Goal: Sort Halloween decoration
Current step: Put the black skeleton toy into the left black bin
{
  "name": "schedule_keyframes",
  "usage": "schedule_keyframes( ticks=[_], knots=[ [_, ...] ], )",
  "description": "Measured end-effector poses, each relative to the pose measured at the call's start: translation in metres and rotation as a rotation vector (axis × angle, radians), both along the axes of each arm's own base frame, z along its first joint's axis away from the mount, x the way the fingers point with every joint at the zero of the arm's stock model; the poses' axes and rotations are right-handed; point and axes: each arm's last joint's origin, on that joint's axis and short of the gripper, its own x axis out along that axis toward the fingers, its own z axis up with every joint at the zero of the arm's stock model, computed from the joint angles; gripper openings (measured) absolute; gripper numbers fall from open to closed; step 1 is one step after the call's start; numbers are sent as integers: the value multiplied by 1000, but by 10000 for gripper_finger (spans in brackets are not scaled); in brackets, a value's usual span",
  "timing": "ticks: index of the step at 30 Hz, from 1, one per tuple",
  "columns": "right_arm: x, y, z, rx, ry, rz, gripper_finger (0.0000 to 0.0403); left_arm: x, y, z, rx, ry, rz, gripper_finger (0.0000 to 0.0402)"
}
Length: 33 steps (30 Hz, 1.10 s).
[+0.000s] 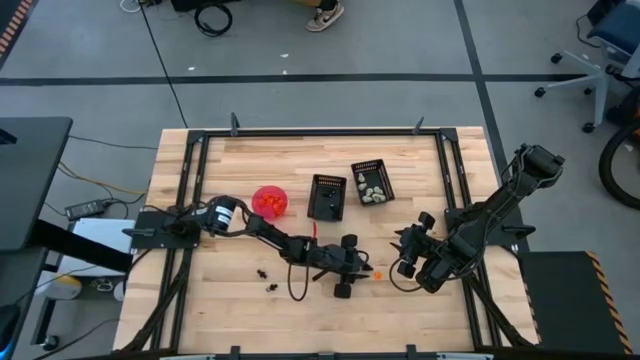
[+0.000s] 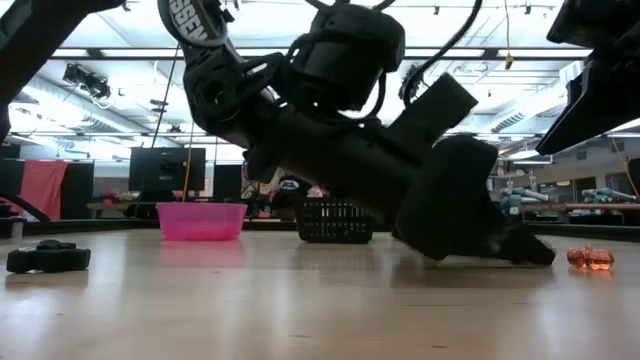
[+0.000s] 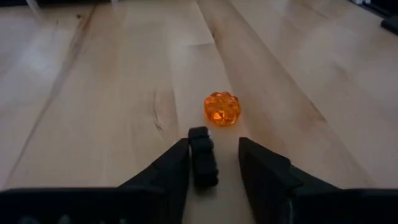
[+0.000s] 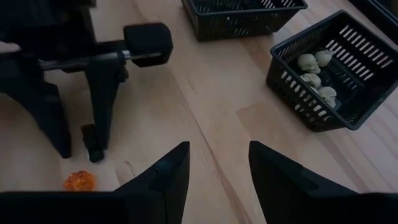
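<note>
Spread low over the tabletop (image 1: 240, 300), the left gripper (image 3: 211, 163) has its jaws either side of a small black trinket (image 3: 203, 157), seemingly to pinch it. Right gripper (image 4: 217, 171) waits nearby, jaws apart. Pale skulls (image 4: 315, 76) fill one basket (image 4: 348, 68), suggesting colour sorting; an orange pumpkin (image 3: 222, 109) lies just ahead.

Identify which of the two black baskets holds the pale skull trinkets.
The right-hand basket, nearer the right arm: pale skulls lie in it. The other basket shows none.
</note>
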Motion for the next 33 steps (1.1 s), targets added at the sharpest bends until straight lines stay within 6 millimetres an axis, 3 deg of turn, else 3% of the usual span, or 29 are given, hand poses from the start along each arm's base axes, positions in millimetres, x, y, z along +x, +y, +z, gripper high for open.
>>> schedule_keyframes(
  ticks=[10,15,24,29,33],
  knots=[
    [0,0,0,0,-1,5,169,-2,-5,-1,5,25,-9,38],
    [0,1,0,9,7,6,169,-7,-10,9,51,68,-38,35],
    [0,0,0,6,9,7,169,-29,-11,70,401,172,92,41],
    [-1,-1,-3,2,13,6,169,-47,4,103,580,262,259,41],
    [-2,-1,-5,6,15,3,169,-63,23,118,696,370,434,41]
  ],
)
